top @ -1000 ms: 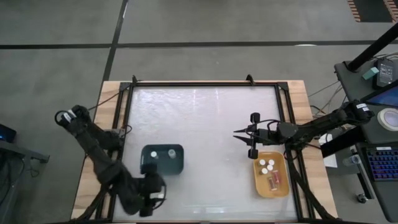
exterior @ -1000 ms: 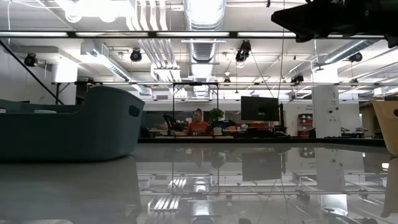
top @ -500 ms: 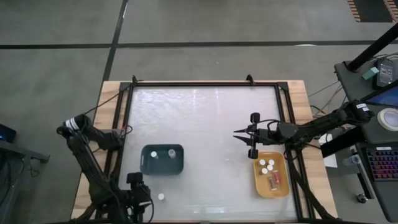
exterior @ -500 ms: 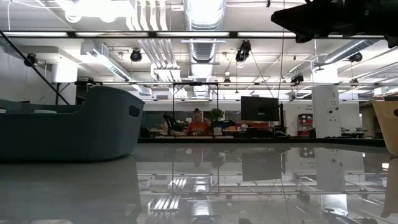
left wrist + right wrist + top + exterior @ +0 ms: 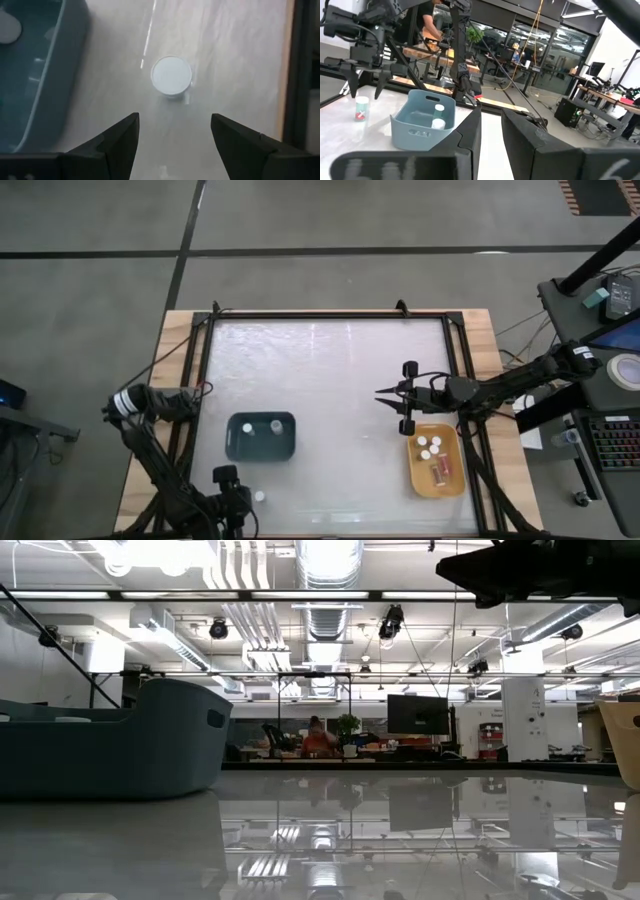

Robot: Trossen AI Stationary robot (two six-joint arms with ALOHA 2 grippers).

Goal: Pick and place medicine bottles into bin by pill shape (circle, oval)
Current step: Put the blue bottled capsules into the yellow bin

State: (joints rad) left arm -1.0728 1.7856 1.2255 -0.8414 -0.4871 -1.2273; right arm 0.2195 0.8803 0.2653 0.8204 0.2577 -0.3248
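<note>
Teal bin (image 5: 262, 437) holds two medicine bottles (image 5: 247, 427).

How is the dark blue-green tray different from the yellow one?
The teal tray is dark; the yellow tray is bright orange-yellow. The teal tray holds two bottles; the yellow tray holds more. The teal tray's long side runs left to right, the yellow tray's front to back. Both are shallow rounded rectangles of like size.
</note>
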